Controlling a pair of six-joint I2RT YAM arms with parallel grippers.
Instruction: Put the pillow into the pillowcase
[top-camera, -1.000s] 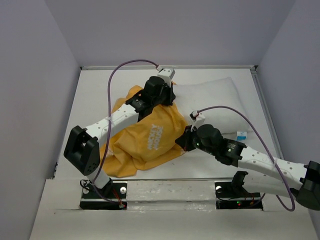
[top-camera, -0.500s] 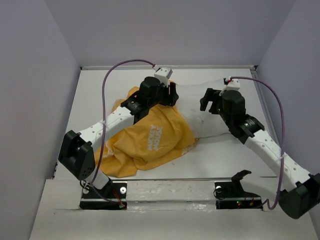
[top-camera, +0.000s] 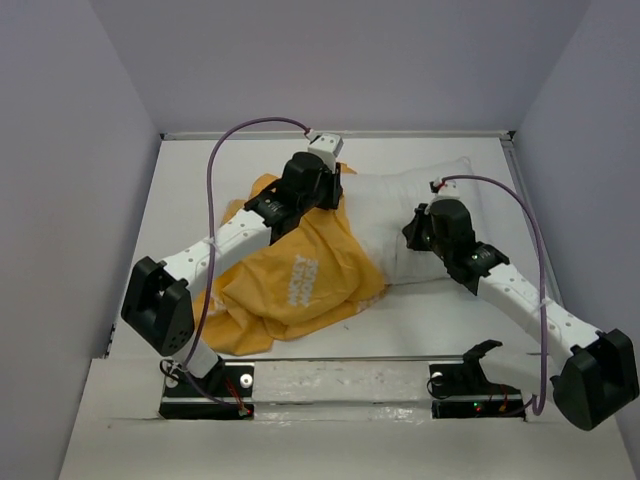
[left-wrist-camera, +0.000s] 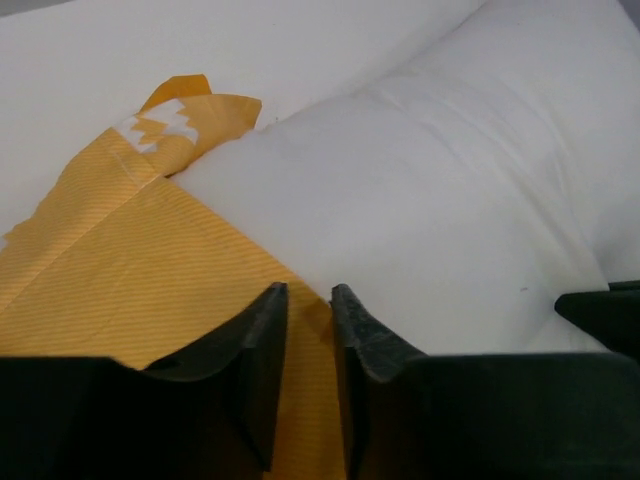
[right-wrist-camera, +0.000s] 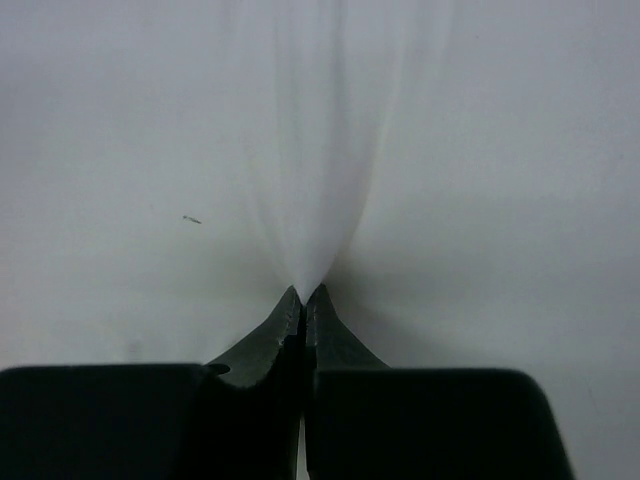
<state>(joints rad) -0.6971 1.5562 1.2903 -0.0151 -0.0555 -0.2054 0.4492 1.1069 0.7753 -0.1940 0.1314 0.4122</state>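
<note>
Two soft items on the worktop, logged left to right.

Pillowcase: orange-yellow, thin, crumpled on the left half, printed lettering facing up. Its right edge laps over the pillow's left end. Handling, my estimate: light and limp, with no stiffness of its own. It will slump shut wherever it is not held, so the hold belongs on the hem of the opening, one layer only, to keep the mouth apart.

Left arm reaches over the case to that edge. In the left wrist view, the left jaws stand a narrow gap apart, and the fingers straddle the orange hem just where it crosses onto white. Fabric runs toward the gap, but I see no clamping on it.

Pillow: white, plump, lying across the far middle and right of the worktop. Its left end is under or inside the case; I cannot tell which from above. Handling estimate: light but bulky, and it compresses and springs back. The cover cloth likely slides over the filling, so a pinch of cloth alone drags the skin more than the bulk. A deeper bite near the end away from the case should push better.

Right arm comes in from the right onto the pillow's near side. In the right wrist view, the right jaws are together, clamped on a pinch of white pillow cover, with pleats fanning away from the tips.
</note>
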